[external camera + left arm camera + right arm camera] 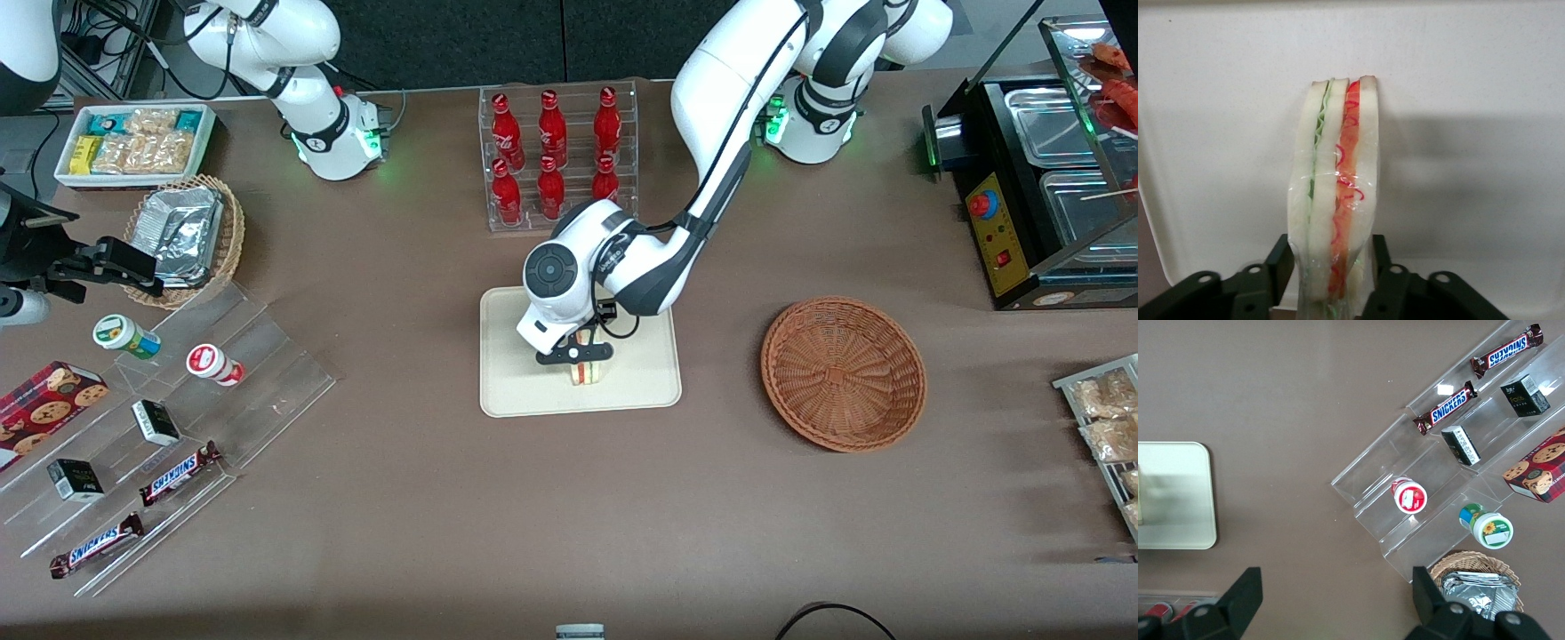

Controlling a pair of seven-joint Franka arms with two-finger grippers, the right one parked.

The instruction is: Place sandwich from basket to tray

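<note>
Sandwich [1333, 200] upright on the tray [640, 391], gripper [1331, 280] fingers [1386, 267] clamped on its sides.

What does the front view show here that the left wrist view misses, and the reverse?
Front only: the empty basket toward the working arm's end, the red bottles, the whole tray outline. Left wrist only: both fingers pressed on the sandwich's bread sides, green and red layers facing the camera. Both: the gripper holding the sandwich over the tray.
</note>
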